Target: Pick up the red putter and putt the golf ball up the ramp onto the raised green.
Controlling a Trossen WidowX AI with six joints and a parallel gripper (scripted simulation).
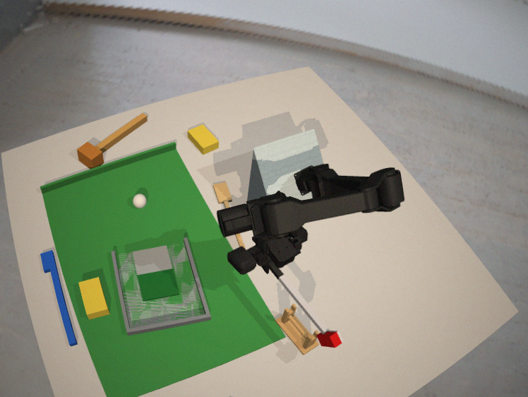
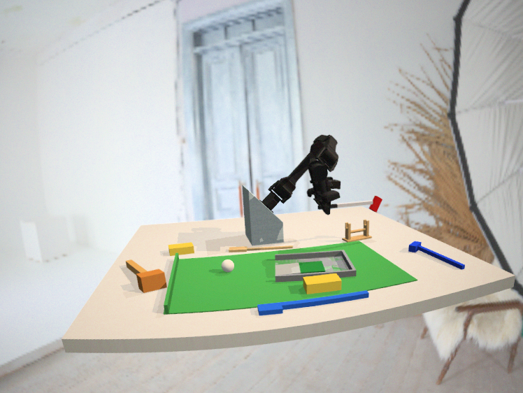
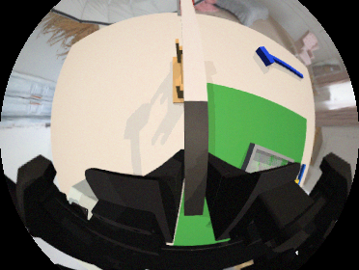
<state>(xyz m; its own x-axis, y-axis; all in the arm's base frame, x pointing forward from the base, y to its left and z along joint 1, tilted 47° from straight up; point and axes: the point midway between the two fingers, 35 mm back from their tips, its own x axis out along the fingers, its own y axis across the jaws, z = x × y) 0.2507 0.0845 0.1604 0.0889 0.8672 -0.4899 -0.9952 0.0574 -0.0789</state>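
My gripper (image 1: 268, 265) (image 2: 326, 208) (image 3: 191, 153) is shut on the dark grip of the red putter. The putter's pale shaft (image 1: 301, 305) (image 2: 352, 204) (image 3: 195, 63) reaches out above the wooden rack (image 2: 356, 239) (image 3: 178, 79), clear of it. Its red head (image 1: 330, 339) (image 2: 375, 203) hangs in the air past the rack's far end. The white golf ball (image 1: 139, 200) (image 2: 227, 266) rests on the green mat (image 1: 205, 350) (image 2: 203, 296). The grey ramp (image 1: 151, 260) (image 2: 289, 268) leads up to the raised green (image 1: 157, 285) (image 2: 312, 266) inside a grey-walled frame.
A yellow block (image 1: 92, 296) (image 2: 321, 284) and a blue club (image 1: 61, 299) (image 2: 325, 301) lie beside the frame. Another yellow block (image 1: 202, 138), an orange mallet (image 1: 90, 154) (image 2: 151, 280) and a tan club (image 1: 222, 191) lie around the mat. A blue hammer (image 2: 439, 255) (image 3: 286, 66) lies beyond the mat.
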